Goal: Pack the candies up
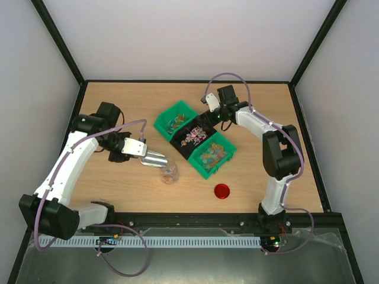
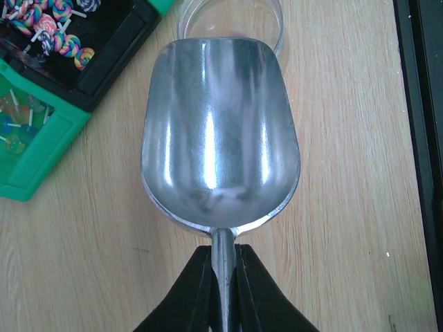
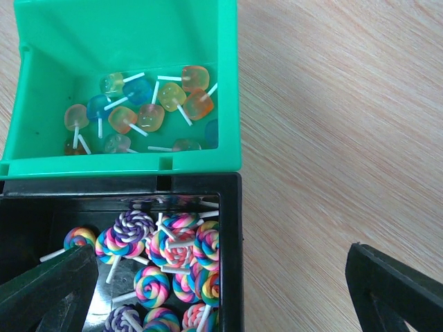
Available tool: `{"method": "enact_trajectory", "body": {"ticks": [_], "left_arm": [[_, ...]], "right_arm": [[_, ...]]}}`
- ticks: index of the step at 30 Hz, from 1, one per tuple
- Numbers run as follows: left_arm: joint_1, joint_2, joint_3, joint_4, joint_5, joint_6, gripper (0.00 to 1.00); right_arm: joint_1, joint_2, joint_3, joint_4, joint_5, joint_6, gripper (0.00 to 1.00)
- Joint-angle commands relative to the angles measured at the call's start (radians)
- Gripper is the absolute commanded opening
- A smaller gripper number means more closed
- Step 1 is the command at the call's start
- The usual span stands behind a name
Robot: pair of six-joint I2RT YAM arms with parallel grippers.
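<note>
Left hand (image 2: 223, 257) is pinched narrow on the thin handle of a metal scoop (image 2: 220, 131). We see both black fingers (image 2: 190, 290) pressed against the stem. The scoop bowl faces up, with its front lip at the rim of a clear jar (image 2: 232, 17); we cannot tell if they touch.

In the top view the jar stands on the wooden surface (image 1: 142, 198), just near-right of the left hand. A few candies (image 1: 170, 171) are inside, mixed colours, too small for us to sort.

Right hand (image 3: 220, 277) is spread wide and holds nothing. It hovers at the far-right side of the bin row, with one finger (image 3: 48, 290) above the black bin (image 3: 232, 228) and the other above bare surface.

The black bin holds swirl lollipops (image 3: 173, 256) in pink, blue, yellow and purple, on white sticks. Touching it on the far-left side is the far green bin (image 3: 228, 83), with jelly lollipops (image 3: 156, 114) in translucent orange, yellow and blue. On the black bin's other side we mark the near green bin (image 1: 205, 173); it holds orange and green bits, too small to make out.

A red lid (image 1: 222, 191) lies flat on the surface. It is right of the jar and near of the bins, apart from both.
</note>
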Motion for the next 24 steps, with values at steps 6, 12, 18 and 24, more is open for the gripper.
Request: {"method": "enact_trajectory", "body": {"ticks": [6,12,18,24], "left_arm": [[-0.005,-0.004,0.034,-0.012,0.005,-0.023,0.02],[0.047,0.027,0.084,0.021,0.095,-0.092,0.02],[0.098,0.070,0.131,0.114,0.186,-0.204,0.02],[0.133,0.103,0.149,0.222,0.218,-0.332,0.02]], "right_arm": [[-0.002,-0.025,-0.004,-0.057,-0.002,-0.054,0.99],[-0.002,-0.025,-0.001,-0.111,0.024,-0.083,0.99],[0.014,0.021,0.014,-0.086,0.080,-0.035,0.99],[0.054,0.095,0.058,-0.085,0.119,-0.002,0.99]]}}
